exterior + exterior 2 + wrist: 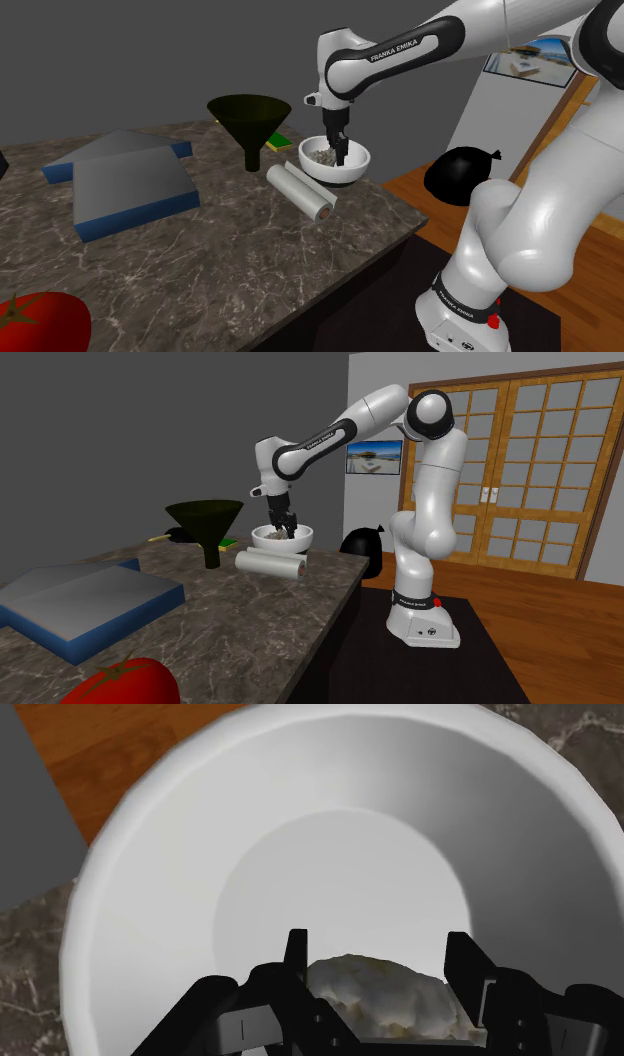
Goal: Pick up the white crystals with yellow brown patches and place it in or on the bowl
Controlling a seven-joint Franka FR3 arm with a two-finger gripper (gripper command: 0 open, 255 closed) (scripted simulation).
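Observation:
A white bowl [357, 170] stands near the far corner of the dark marble counter [230, 260]. Inside it lies the whitish crystal lump with yellow-brown patches [375, 989], resting on the bowl's floor [340, 874]. My black gripper [378, 940] reaches straight down into the bowl [301, 539]. Its two fingers stand on either side of the lump and clasp it. From the shoulder view the gripper [337, 150] is sunk below the rim, with grey crystal [319, 156] showing beside it. In the second exterior view the gripper [283, 528] is in the same spot.
A dark funnel [249, 118] stands mouth up just beside the bowl, and a white roll [300, 192] lies in front of it. A blue-grey box [125, 180] takes the shoulder view's left, a red tomato [40, 322] its near corner. A black bag [465, 172] sits on the floor.

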